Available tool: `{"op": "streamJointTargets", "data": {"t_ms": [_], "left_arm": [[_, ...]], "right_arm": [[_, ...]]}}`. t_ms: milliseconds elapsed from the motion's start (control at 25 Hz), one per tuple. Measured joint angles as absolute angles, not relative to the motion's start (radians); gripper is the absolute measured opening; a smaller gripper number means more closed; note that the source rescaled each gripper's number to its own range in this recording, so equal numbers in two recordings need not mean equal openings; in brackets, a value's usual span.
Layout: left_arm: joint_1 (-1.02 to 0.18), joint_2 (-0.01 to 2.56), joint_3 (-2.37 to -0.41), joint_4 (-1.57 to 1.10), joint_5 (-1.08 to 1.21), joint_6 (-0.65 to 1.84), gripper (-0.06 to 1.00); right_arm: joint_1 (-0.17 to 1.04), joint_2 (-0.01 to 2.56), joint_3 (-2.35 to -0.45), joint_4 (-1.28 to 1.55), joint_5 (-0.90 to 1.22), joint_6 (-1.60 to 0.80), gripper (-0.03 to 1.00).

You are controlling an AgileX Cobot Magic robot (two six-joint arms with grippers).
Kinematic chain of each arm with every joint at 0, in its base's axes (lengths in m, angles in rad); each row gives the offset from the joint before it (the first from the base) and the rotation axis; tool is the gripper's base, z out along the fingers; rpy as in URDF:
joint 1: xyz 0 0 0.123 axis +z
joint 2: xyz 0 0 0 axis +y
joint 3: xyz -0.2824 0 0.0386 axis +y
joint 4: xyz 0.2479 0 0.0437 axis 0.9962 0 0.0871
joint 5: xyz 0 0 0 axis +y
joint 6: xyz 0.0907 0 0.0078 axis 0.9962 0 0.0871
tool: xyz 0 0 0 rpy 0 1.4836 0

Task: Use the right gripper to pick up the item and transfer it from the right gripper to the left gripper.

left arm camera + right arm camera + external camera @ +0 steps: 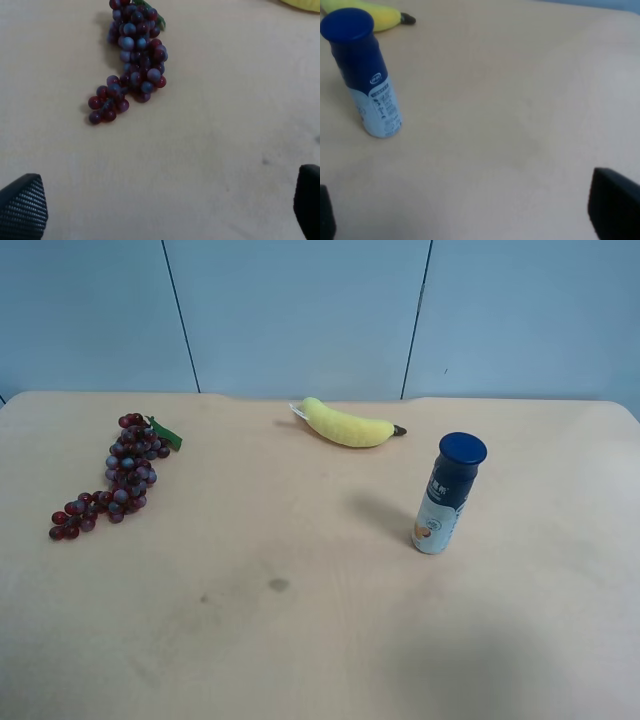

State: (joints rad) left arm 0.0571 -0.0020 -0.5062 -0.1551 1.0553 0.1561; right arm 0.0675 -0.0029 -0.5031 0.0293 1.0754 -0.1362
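The item, a small bottle (447, 494) with a dark blue cap and a white-and-pale-blue label, stands upright on the table (320, 640) at the exterior high view's right. In the right wrist view the bottle (367, 75) stands well ahead of my right gripper (470, 215). That gripper is open and empty, and only its two black fingertips (615, 210) show at the frame's corners. My left gripper (165, 205) is open and empty too, with its fingertips (22, 205) far apart over bare table. Neither arm shows in the exterior high view.
A yellow banana (348, 425) lies behind the bottle near the table's far edge, also in the right wrist view (375, 15). A red grape bunch (118, 478) lies at the exterior high view's left, ahead of the left gripper (131, 60).
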Motion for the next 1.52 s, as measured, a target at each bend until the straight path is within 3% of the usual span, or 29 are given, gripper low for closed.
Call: {"op": "streamJointTargets", "data": {"t_ms": [720, 1000, 1520], "left_arm": [[0.057, -0.002, -0.506, -0.155, 1.055, 0.156, 1.00], [0.057, -0.002, -0.506, -0.155, 1.056, 0.156, 1.00], [0.057, -0.002, -0.506, -0.155, 1.056, 0.156, 1.00]], "right_arm": [[0.068, 0.035, -0.548, 0.030, 1.083, -0.136, 1.00], [0.088, 0.434, -0.782, 0.029, 1.101, -0.136, 1.00], [0.343, 1.233, -1.158, 0.028, 1.088, -0.155, 1.00]]}}
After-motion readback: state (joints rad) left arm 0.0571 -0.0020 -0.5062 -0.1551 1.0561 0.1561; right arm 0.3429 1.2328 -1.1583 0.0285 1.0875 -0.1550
